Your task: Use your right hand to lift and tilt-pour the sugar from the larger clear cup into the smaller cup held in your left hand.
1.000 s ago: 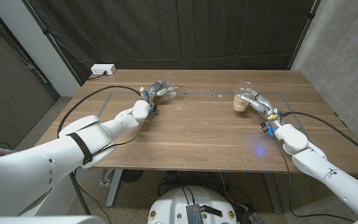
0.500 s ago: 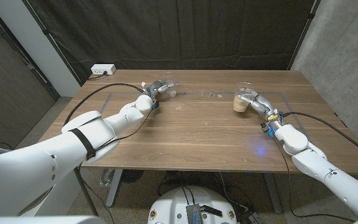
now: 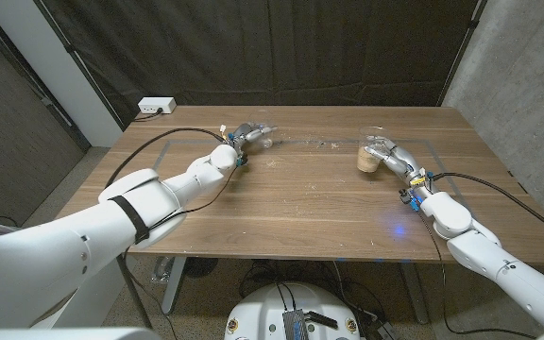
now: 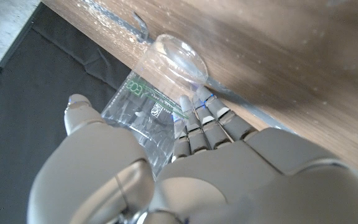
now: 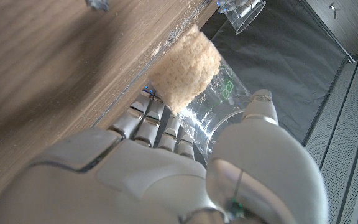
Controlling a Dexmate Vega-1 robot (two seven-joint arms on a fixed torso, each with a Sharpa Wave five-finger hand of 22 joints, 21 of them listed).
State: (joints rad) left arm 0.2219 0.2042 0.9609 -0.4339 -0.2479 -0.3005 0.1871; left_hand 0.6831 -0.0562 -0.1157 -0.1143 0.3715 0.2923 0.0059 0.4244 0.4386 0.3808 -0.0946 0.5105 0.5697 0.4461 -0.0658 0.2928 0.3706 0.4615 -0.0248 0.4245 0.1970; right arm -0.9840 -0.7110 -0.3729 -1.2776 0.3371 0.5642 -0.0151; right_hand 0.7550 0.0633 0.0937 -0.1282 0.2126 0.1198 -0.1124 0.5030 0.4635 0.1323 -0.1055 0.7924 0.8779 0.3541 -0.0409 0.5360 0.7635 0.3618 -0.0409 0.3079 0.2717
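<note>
The smaller clear cup (image 3: 263, 138) (image 4: 156, 93) is empty and stands at the table's far left of centre. My left hand (image 3: 245, 134) (image 4: 166, 168) wraps it, fingers (image 4: 205, 119) on one side and thumb on the other. The larger clear cup (image 3: 369, 148) (image 5: 211, 93) holds brown sugar (image 5: 184, 73) in its lower part and is upright at the far right. My right hand (image 3: 390, 155) (image 5: 166, 168) grips it from the side. Its base looks to be a few centimetres above the wood. In the right wrist view the smaller cup (image 5: 242, 12) shows far off.
A white power strip (image 3: 156, 106) lies at the back left corner of the table (image 3: 310, 208). A few spilled grains (image 3: 325, 144) lie between the two cups. A thin grey line (image 3: 182, 139) marks a rectangle on the wood. Black curtain hangs behind.
My left arm has stretched farther over the table, carrying its hand and the smaller cup a little away and to the right. The right hand and larger cup have barely moved.
</note>
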